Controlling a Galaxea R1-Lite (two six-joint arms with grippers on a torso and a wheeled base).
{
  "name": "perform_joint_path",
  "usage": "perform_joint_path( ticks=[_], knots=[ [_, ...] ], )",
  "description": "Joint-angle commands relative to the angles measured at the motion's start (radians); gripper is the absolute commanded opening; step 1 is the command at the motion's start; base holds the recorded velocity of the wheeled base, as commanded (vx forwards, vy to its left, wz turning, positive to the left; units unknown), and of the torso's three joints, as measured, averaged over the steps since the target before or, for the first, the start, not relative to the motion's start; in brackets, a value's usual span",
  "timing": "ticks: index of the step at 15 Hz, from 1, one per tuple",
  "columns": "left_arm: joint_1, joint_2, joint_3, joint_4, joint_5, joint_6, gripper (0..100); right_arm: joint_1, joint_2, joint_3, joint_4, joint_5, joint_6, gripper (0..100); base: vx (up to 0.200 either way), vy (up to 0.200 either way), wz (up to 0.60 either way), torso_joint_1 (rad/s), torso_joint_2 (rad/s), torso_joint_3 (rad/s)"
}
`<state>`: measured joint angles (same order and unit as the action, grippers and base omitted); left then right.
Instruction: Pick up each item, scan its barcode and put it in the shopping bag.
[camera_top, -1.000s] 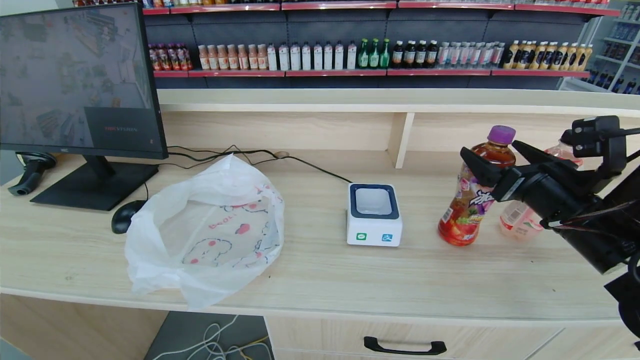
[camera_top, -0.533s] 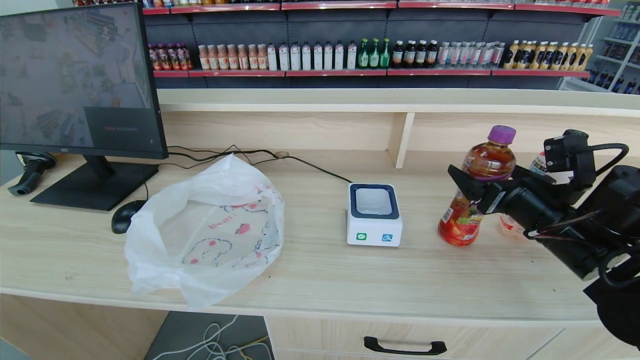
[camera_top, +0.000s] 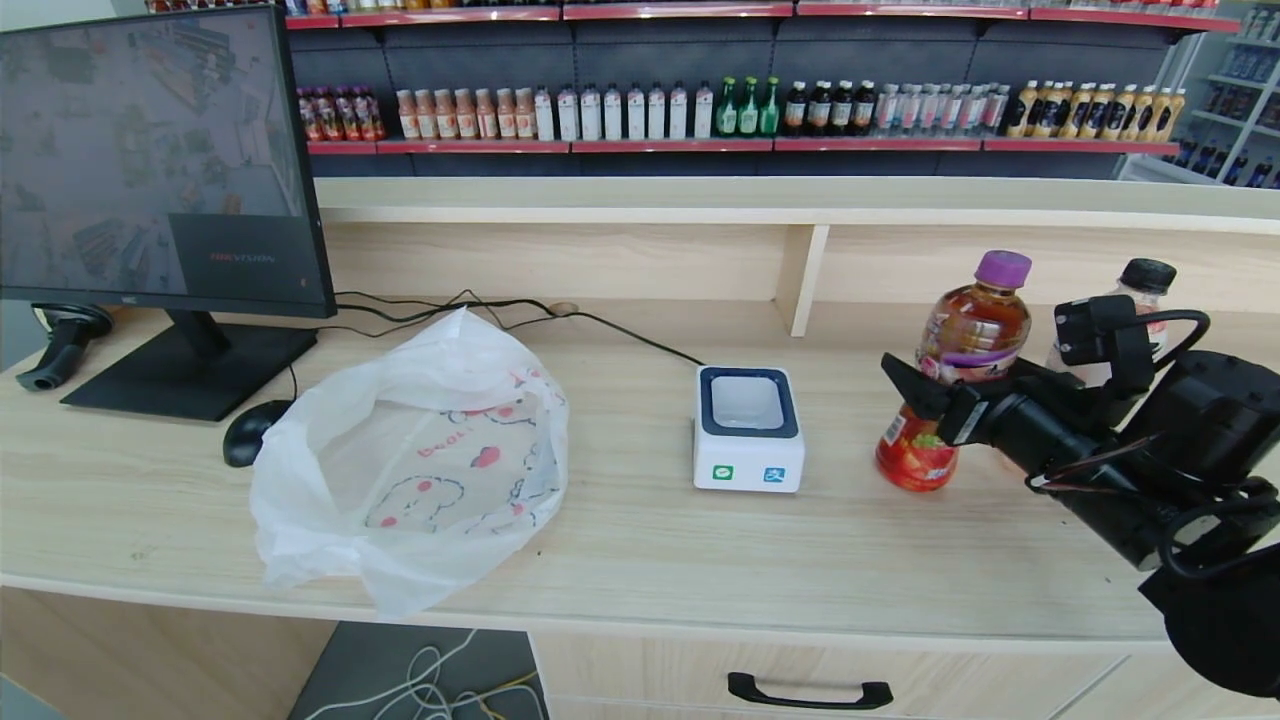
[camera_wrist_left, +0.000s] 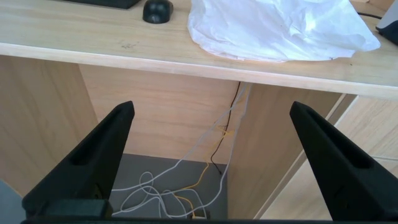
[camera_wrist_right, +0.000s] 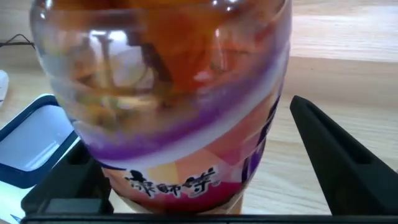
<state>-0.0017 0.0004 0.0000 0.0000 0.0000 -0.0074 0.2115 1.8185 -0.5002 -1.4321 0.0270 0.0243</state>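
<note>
**Item: purple-capped tea bottle (camera_top: 968, 335), standing on the desk (camera_top: 640, 540), right side.**
The shopping bag (camera_top: 410, 470) is lying open at left and the scanner (camera_top: 748, 428) is sitting mid-desk, with the bottle standing upright to its right. The right gripper (camera_wrist_right: 199, 177) is straddling the label band, fingers spread and not clamping. The left gripper (camera_wrist_left: 211, 124) is hanging open below the near desk edge. Probably full, heavyish, smooth, slightly yielding plastic: take the labelled waist firmly.
</note>
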Motion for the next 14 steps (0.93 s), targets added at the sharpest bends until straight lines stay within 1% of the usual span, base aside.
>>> perform_joint_path(
  ticks=[1, 4, 5, 14],
  knots=[
    [0.0, 0.0, 0.0, 0.0, 0.0, 0.0, 100, 0.0, 0.018, 0.0, -0.005, 0.001, 0.002, 100, 0.0, 0.0, 0.0, 0.0, 0.0, 0.0],
    [0.0, 0.0, 0.0, 0.0, 0.0, 0.0, 100, 0.0, 0.041, 0.022, -0.008, 0.002, 0.026, 100, 0.0, 0.0, 0.0, 0.0, 0.0, 0.0],
    [0.0, 0.0, 0.0, 0.0, 0.0, 0.0, 100, 0.0, 0.065, 0.011, -0.019, 0.001, 0.048, 100, 0.0, 0.0, 0.0, 0.0, 0.0, 0.0],
    [0.0, 0.0, 0.0, 0.0, 0.0, -0.002, 100, 0.0, 0.074, -0.004, -0.021, -0.001, 0.051, 100, 0.0, 0.0, 0.0, 0.0, 0.0, 0.0]
  ],
)
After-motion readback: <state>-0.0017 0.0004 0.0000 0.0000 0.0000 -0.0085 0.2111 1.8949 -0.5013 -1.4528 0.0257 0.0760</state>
